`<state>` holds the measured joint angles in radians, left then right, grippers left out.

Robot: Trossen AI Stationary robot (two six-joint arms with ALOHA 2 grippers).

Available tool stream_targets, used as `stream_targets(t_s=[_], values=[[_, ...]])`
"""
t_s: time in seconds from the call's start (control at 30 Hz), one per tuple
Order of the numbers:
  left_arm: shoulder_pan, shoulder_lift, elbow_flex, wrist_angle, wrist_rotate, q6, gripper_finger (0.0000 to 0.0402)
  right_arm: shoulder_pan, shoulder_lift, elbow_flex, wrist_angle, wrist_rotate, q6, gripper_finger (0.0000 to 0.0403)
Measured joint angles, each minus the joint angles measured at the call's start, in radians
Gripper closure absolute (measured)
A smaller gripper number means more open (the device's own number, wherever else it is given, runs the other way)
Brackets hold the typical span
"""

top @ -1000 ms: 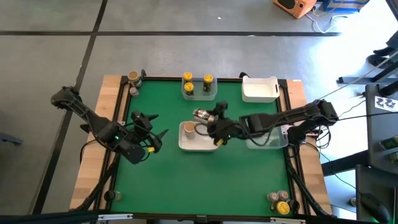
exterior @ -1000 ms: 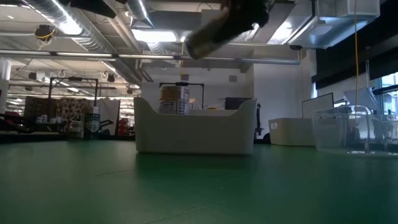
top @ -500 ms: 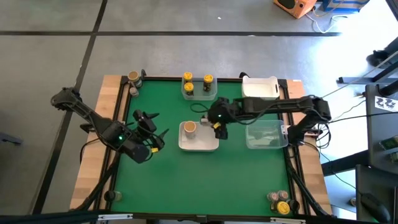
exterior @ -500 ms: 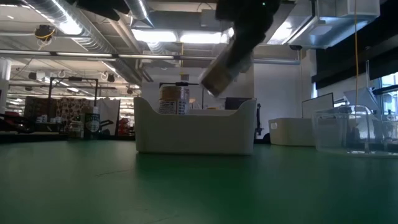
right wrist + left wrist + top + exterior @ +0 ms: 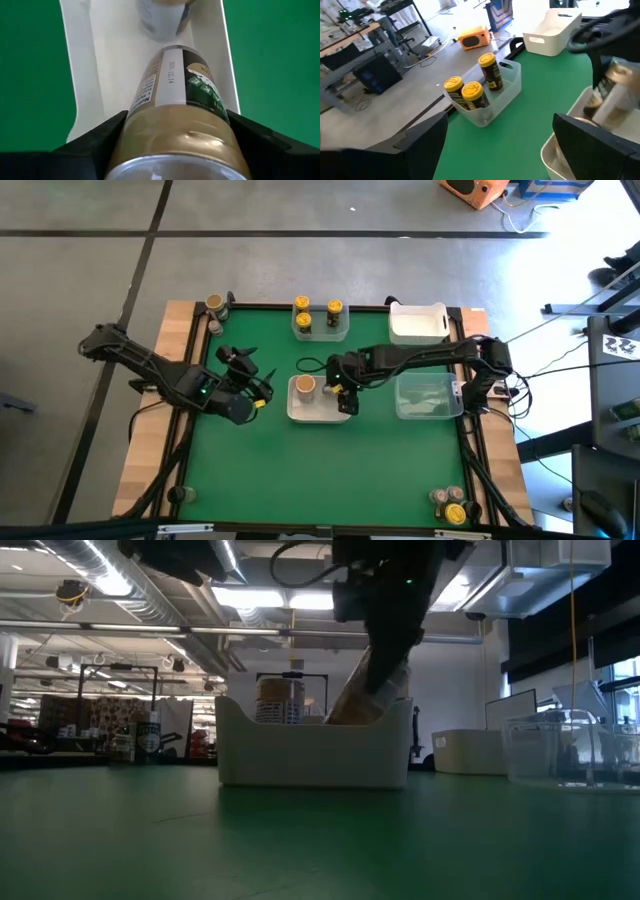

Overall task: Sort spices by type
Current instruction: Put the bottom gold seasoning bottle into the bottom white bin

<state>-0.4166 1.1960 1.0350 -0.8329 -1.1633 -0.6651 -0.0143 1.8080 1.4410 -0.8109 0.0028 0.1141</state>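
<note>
A white tub [image 5: 300,412] stands mid-table and holds an upright spice jar [image 5: 305,385] with a tan cap. My right gripper [image 5: 343,392] hovers over the tub's right half, shut on a second tan-capped jar [image 5: 368,698]. This jar tilts, and its lower end is sunk behind the tub wall [image 5: 315,755]. My left gripper [image 5: 257,386] hangs open and empty just left of the tub. In its wrist view, three yellow-capped jars [image 5: 475,90] stand in a clear tub [image 5: 507,87]. My right gripper pinches the jar's tan cap end [image 5: 170,137] between its two fingers [image 5: 97,140], one on each side. The fingers slant steeply down from above. The jar tilts with its bottom end [image 5: 172,55] lowest, inside the white tub; I cannot tell whether it touches the floor.
A white tub [image 5: 418,323] sits at the far right and a clear tub [image 5: 428,396] at the right edge. Loose jars stand at the near right corner [image 5: 450,505] and two at the far left corner [image 5: 214,305]. Open green mat [image 5: 300,470] lies toward the near edge.
My right gripper has rolled and tipped from near level to steeply downward while sinking over the white tub. Its jar went from lying almost flat in the air to tilted, bottom end lowered into the tub. My left gripper has drifted a little toward the tub.
</note>
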Motion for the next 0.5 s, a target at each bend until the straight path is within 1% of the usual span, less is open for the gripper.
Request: stream_targets(t_s=[0.17,0.37,0.5], values=[[0.011,0.023,-0.035,0.01,0.0,-0.004,0.0057,0.0,0.043,0.001,-0.004,0.017,0.012,0.0111],[0.045,0.024,-0.035,0.022,-0.007,0.052,0.0057,-0.007,0.07,0.001,0.021,0.036,0.012,0.0111],[0.047,0.024,-0.035,0.024,-0.002,0.064,0.0057,-0.019,0.075,0.001,0.023,0.034,0.012,0.0111]])
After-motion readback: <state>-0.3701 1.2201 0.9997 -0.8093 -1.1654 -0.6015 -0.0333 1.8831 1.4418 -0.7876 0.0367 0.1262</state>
